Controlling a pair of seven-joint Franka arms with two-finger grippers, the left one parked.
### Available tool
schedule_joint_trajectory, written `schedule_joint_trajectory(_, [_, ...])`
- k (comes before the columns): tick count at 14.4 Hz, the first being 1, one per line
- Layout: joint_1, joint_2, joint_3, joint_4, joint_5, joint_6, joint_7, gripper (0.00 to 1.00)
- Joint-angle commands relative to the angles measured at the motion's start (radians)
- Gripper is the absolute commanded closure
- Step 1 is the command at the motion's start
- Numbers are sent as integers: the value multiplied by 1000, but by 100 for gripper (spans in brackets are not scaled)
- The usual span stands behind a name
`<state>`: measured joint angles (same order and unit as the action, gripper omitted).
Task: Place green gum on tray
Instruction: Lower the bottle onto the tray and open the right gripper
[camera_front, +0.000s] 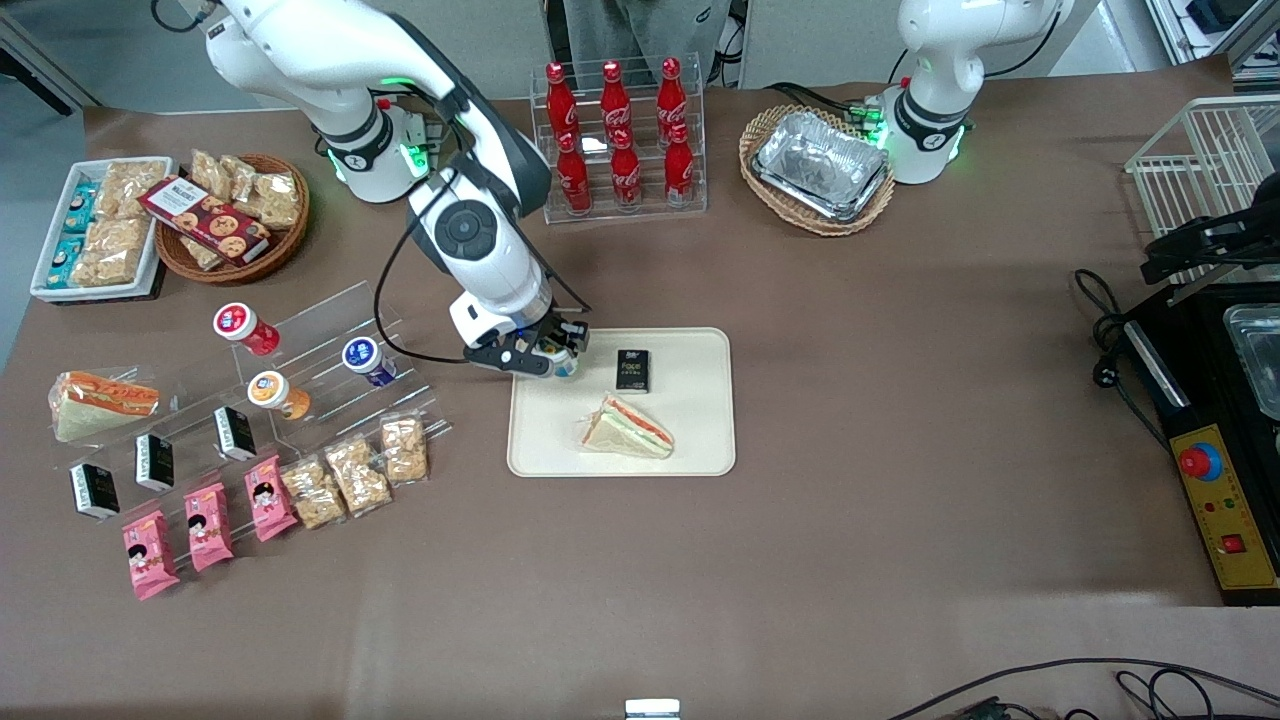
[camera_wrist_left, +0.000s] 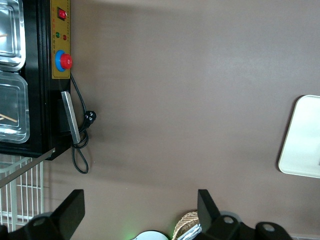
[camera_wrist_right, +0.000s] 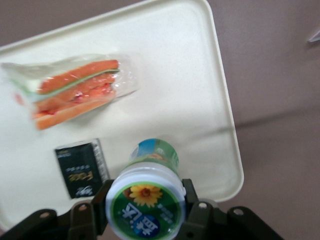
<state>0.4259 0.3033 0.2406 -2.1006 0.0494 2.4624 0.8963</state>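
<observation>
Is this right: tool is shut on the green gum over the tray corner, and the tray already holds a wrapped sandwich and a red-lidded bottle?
Not quite. The tool is shut on the green gum over a corner of the tray, and the wrapped sandwich is there, but the second item is a small black packet, not a bottle. The right wrist view shows it beside the gum.

The hand (camera_front: 553, 357) clamps the green gum (camera_wrist_right: 150, 187) above the tray (camera_front: 700, 440) corner; bare tray lies beneath, with a black box (camera_front: 633, 370) at its 3 o'clock and a sandwich (camera_front: 628, 428) at 5.
</observation>
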Motion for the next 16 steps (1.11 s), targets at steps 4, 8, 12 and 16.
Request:
schedule_joint_trajectory(4, [-6,141,-9,-10,-109,159,18,47])
schedule_joint_trajectory(8, [-13,142,-9,-7,-109,158,21,0])
schedule_joint_trajectory(12, [-12,126,-7,-4,-103,149,38,0])
schedule_joint_trajectory(16, [-45,-2,-9,11,-109,23,33,0])
